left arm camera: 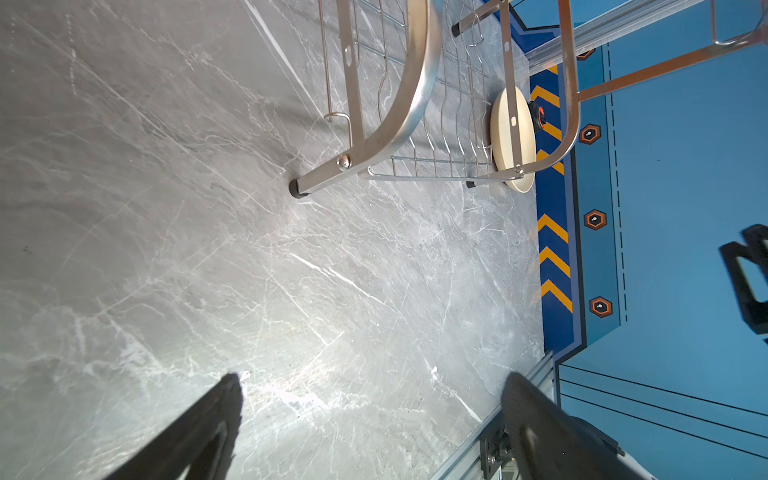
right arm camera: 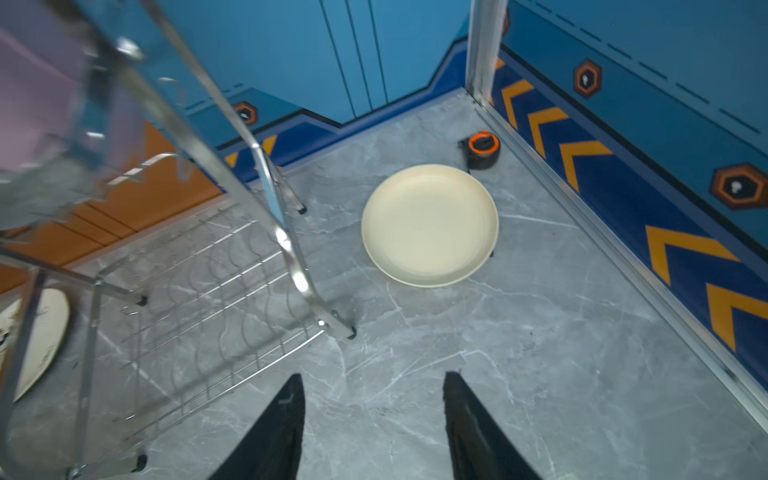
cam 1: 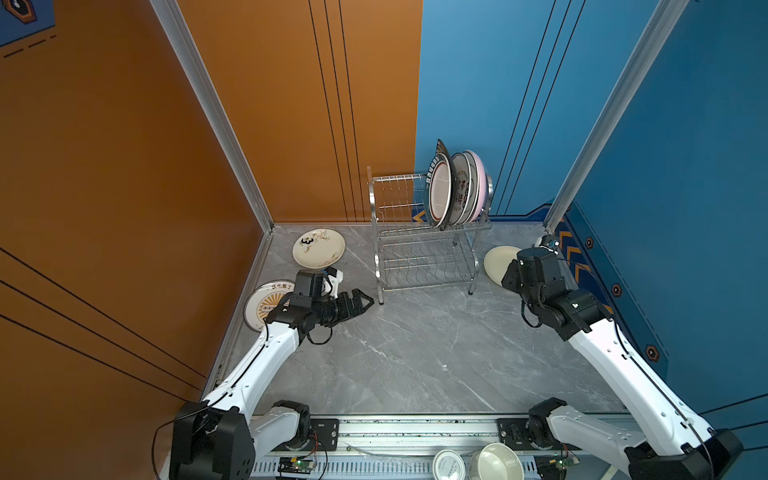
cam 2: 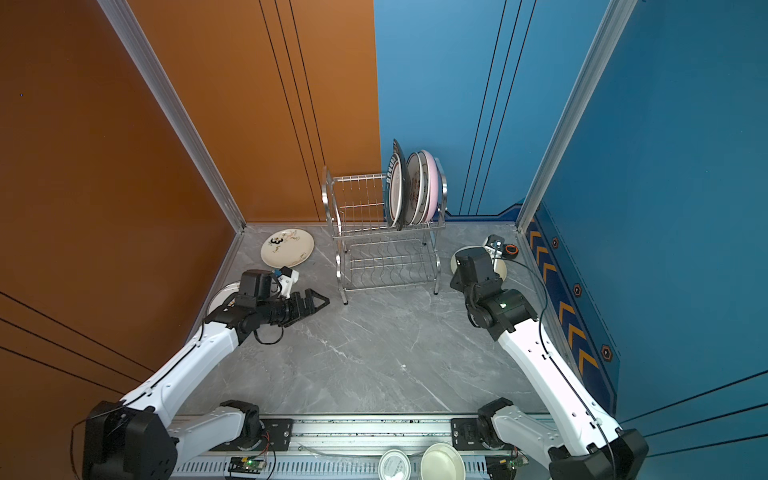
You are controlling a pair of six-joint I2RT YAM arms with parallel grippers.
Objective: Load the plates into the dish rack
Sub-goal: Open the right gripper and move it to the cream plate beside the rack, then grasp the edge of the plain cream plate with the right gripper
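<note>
Left gripper (left arm camera: 374, 378) and right gripper (right arm camera: 374, 376) gape empty, while the left arm (cam 1: 270, 349) half hides the sunburst plate (cam 1: 258, 306).

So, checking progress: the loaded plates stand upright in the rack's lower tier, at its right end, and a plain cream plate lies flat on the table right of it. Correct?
Wrong tier: in both top views the loaded plates stand upright in the upper tier of the dish rack, at its right end. The plain cream plate does lie flat on the table right of it.
</note>
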